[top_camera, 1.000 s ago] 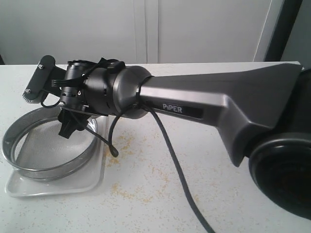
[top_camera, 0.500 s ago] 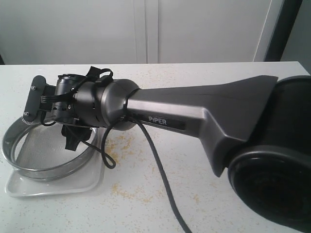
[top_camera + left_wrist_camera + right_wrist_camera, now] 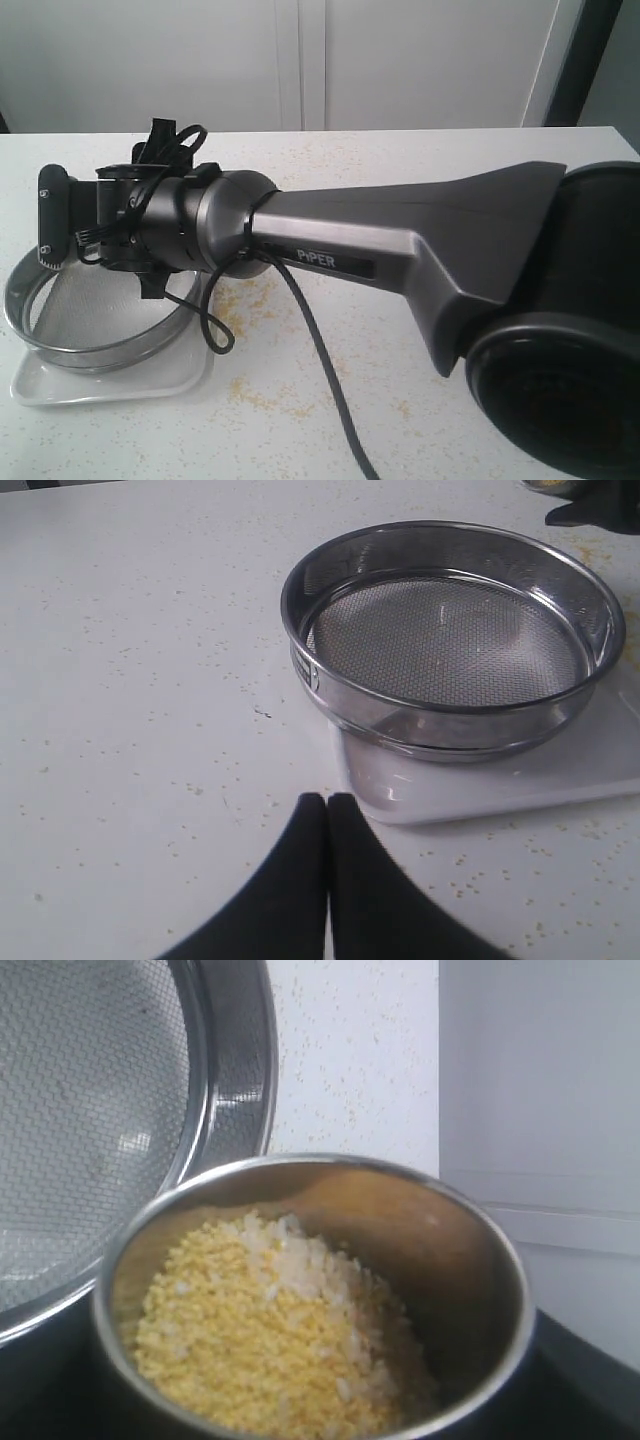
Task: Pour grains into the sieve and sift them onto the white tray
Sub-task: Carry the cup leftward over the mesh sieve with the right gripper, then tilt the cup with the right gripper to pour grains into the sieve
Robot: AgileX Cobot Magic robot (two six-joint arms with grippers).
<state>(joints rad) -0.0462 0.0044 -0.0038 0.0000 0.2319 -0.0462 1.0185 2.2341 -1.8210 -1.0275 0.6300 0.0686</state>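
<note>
The sieve [image 3: 100, 345] sits on the white tray [image 3: 110, 385] at the table's left; its grey mesh [image 3: 450, 640] looks bare. My right gripper [image 3: 150, 215] reaches across above the sieve's near-right rim, shut on a small steel cup [image 3: 470, 1260]. Golden-yellow and whitish grains [image 3: 270, 1330] fill the tilted cup, heaped towards its lower lip beside the sieve [image 3: 90, 1110]. No grains are seen falling. My left gripper [image 3: 327, 802] is shut and empty, low over the table just short of the tray's corner [image 3: 400, 795].
Spilled grains [image 3: 250, 295] speckle the white tabletop right of the tray. A black cable [image 3: 215, 335] loops down from the right wrist close to the sieve's rim. The right arm's forearm [image 3: 400, 230] spans the middle of the table. A white wall stands behind.
The right wrist has rolled and shifted slightly left over the sieve, tipping the cup further. Sieve and tray have not moved.
</note>
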